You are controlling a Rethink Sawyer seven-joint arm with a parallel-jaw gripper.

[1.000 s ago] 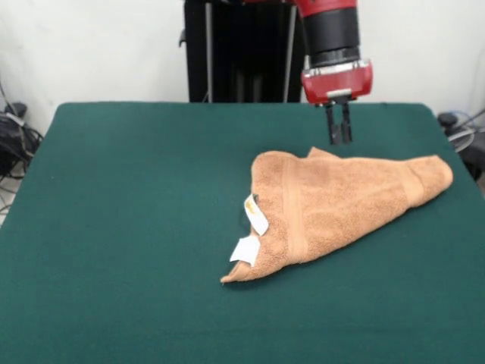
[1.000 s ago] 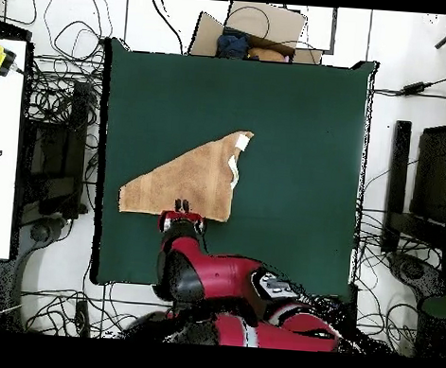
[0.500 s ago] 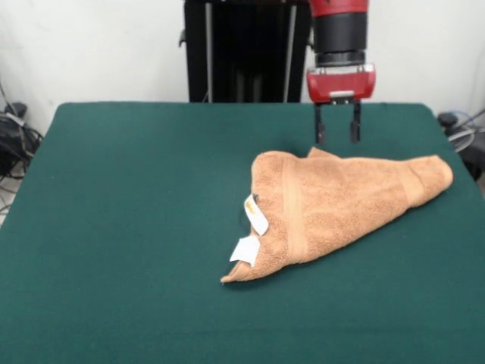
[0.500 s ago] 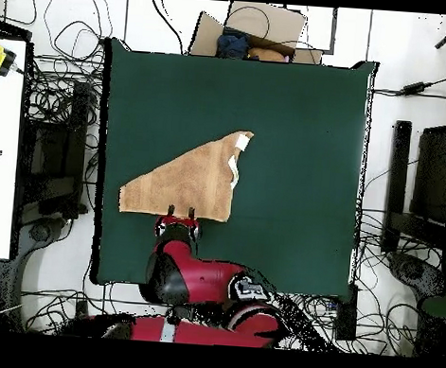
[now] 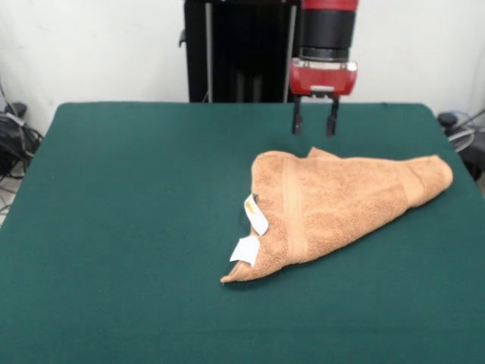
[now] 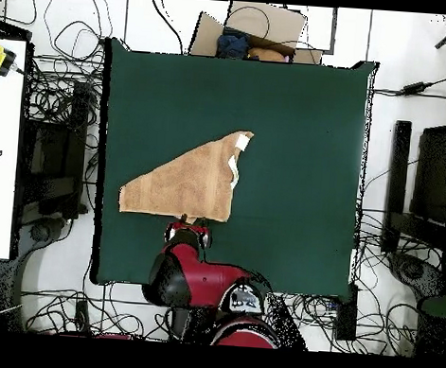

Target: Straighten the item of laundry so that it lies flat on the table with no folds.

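Front view: orange-tan towel (image 5: 341,205) folded into a triangle, right of centre on green tabletop (image 5: 129,227); tool (image 5: 314,121) fingers apart, empty, above its far edge.
Overhead view: tool (image 6: 190,223) just beside towel (image 6: 184,181).

A robotics lab: a large green felt-covered table (image 6: 298,112) stands ringed by tangled black cables (image 6: 57,95) on a white floor, against a bare white wall (image 5: 98,45).
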